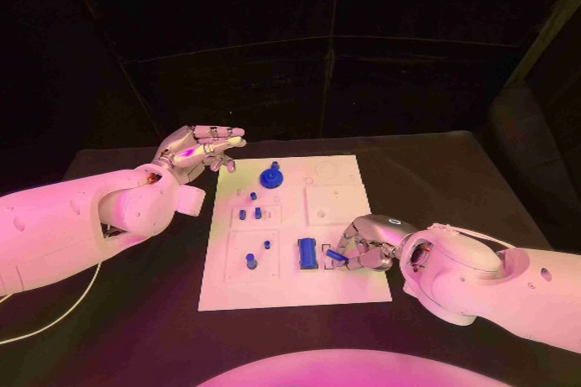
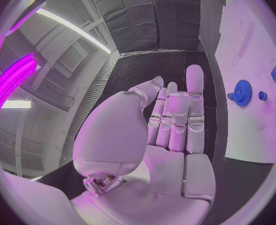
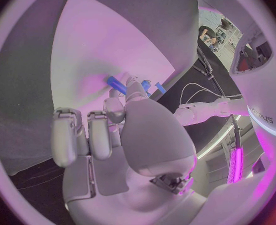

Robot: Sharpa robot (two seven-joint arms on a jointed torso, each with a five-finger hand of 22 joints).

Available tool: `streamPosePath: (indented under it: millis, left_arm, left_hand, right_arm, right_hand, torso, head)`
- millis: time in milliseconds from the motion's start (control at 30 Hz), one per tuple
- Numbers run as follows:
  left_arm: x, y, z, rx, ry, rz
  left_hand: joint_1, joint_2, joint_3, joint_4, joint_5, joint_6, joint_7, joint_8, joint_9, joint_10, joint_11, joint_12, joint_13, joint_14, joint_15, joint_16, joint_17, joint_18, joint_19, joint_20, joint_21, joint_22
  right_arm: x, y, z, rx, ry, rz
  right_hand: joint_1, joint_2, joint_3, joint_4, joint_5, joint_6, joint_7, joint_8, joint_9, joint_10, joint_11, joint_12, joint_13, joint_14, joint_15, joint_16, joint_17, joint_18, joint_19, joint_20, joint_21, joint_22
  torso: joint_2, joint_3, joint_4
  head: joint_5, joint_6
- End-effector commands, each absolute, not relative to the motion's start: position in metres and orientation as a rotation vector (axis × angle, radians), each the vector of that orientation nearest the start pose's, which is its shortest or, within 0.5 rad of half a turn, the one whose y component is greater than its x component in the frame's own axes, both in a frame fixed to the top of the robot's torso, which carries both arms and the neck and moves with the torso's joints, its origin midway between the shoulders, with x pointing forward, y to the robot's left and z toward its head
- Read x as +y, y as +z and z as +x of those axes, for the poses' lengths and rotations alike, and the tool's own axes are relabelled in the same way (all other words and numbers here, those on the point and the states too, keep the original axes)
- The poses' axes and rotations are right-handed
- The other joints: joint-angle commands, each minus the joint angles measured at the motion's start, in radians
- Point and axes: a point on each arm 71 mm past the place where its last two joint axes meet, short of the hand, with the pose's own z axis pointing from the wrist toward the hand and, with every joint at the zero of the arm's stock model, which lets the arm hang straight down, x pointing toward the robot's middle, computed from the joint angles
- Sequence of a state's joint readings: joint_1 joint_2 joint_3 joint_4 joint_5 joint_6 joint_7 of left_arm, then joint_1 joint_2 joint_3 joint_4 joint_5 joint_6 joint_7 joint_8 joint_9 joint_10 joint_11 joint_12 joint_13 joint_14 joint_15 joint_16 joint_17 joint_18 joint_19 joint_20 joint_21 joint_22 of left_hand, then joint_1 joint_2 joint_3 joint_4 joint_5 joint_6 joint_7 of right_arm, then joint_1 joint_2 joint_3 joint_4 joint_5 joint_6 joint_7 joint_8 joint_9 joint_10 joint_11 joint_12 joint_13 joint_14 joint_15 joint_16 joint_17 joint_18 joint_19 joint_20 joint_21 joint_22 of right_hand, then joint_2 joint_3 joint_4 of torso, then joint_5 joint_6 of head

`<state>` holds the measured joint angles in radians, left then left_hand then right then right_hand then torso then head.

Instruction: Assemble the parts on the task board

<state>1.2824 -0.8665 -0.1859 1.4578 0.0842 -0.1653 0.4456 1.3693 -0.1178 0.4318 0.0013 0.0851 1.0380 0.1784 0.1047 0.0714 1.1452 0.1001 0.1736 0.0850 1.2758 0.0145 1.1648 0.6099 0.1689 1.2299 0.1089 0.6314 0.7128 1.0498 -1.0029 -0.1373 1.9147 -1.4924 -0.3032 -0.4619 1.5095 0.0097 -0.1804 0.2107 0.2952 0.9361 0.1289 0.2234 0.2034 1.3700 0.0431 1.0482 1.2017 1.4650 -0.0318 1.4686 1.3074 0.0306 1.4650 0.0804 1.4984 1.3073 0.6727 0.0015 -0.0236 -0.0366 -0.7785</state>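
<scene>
bench [image 1: 133,236]: black, carries the white task board at its middle.
task board [image 1: 290,290]: white plate lying flat, long side running away from the robot; blue parts spread over it from the far middle to the near right.
left robot hand [image 1: 200,152]: raised off the far left corner of the task board, fingers nearly straight and close together — holds nothing. In the left wrist view the fingers [image 2: 194,92] stand straight and close together, the board off to one side.
right robot hand [image 1: 369,243]: raised over the near right edge of the task board, fingers curled down — pinches a small blue part [image 1: 337,257] at its tips; the right wrist view shows that part [image 3: 117,85] between the fingertips, above the board.
blue gear [image 1: 271,178]: far middle of the task board, a knob at its far edge; well apart from both hands.
blue block [image 1: 309,253]: upright rectangle below the right hand's fingertips, on the board.
small blue pegs [image 1: 249,213]: a cluster at the board's left middle; two more nearer, in a recessed panel [image 1: 252,254].
</scene>
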Motion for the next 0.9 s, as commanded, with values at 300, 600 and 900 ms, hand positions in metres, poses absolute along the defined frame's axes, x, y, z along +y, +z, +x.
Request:
streamPosePath:
  millis: [300, 600, 900]
  left_arm:
    - [0.2373, -0.1903, 0.4949, 1.459, -1.600, -1.129]
    - [0.2376, -0.1903, 0.4946, 1.459, -1.599, -1.130]
    - [0.2378, -0.1903, 0.4944, 1.461, -1.598, -1.131]
  left_hand:
    - [-0.013, 0.001, -0.003, 0.000, 0.003, -0.006, 0.000, 0.005, -0.001, -0.006, 0.003, 0.002, 0.001, -0.005, 0.001, -0.003, -0.001, 0.014, -0.005, 0.005, -0.005, -0.001]
    - [-0.014, 0.002, -0.004, 0.001, 0.003, -0.007, 0.000, 0.005, -0.001, -0.008, 0.003, 0.003, 0.001, -0.006, 0.002, -0.003, -0.002, 0.014, -0.005, 0.005, -0.006, -0.002]
    - [-0.014, 0.002, -0.004, 0.001, 0.003, -0.007, 0.000, 0.005, -0.001, -0.008, 0.003, 0.003, 0.001, -0.006, 0.002, -0.003, -0.002, 0.014, -0.005, 0.005, -0.006, -0.002]
  right_arm:
    - [-0.1792, -0.2497, 0.3642, 1.971, 0.558, -0.065]
    - [-0.1792, -0.2523, 0.3656, 1.992, 0.537, -0.073]
    - [-0.1774, -0.2548, 0.3677, 2.005, 0.510, -0.087]
  right_hand:
    - [0.008, 0.028, 0.001, 0.013, 0.017, 0.038, -0.006, -0.006, -0.003, 0.004, -0.008, 0.011, 0.002, 0.071, 0.000, 0.000, 0.093, -0.002, 0.022, 0.002, 0.001, 0.167]
    - [0.012, 0.036, 0.001, 0.015, 0.019, 0.057, -0.012, -0.006, -0.004, 0.007, -0.012, 0.015, 0.004, 0.072, -0.004, 0.002, 0.095, -0.002, 0.024, -0.001, 0.002, 0.169]
    - [0.016, 0.039, 0.001, 0.015, 0.019, 0.068, -0.015, -0.006, -0.005, 0.007, -0.015, 0.014, 0.003, 0.072, -0.006, 0.002, 0.096, -0.003, 0.024, -0.003, 0.002, 0.169]
  torso:
    - [0.000, 0.0004, -0.0007]
    - [0.000, -0.0002, -0.0006]
    - [-0.001, 0.0000, -0.0003]
  head:
    - [0.000, -0.002]
    - [-0.001, -0.004]
    - [-0.001, -0.006]
